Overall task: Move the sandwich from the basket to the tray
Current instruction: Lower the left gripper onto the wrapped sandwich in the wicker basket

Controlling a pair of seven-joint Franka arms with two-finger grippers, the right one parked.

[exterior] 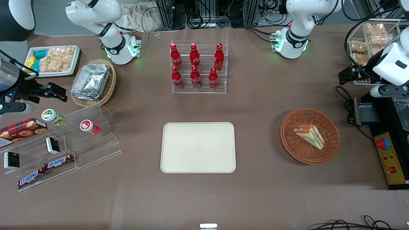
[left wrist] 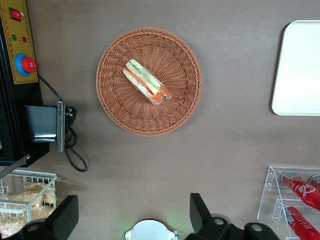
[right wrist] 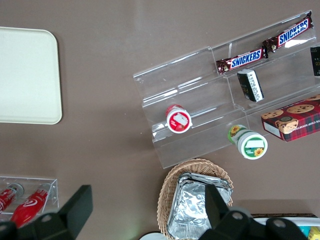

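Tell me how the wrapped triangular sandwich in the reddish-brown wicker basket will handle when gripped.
The wrapped triangular sandwich probably squashes easily: soft white bread over layered filling. Its clear wrap may be slippery. Lying flat in the reddish-brown wicker basket, it seems unlikely to roll. The open gripper hangs high above bare table, clear of the basket.

Arm shells: we see glossy white rounded casings with black rings at the joints.
Base (exterior: 292, 43): we note a white dome with green lights glowing at its foot and a small dark logo.
Cables: we count black leads running to the base.
Tool (left wrist: 134, 220): we see two black, wedge-shaped fingers (left wrist: 199, 212) set wide apart, on black knuckles with round screw bosses.
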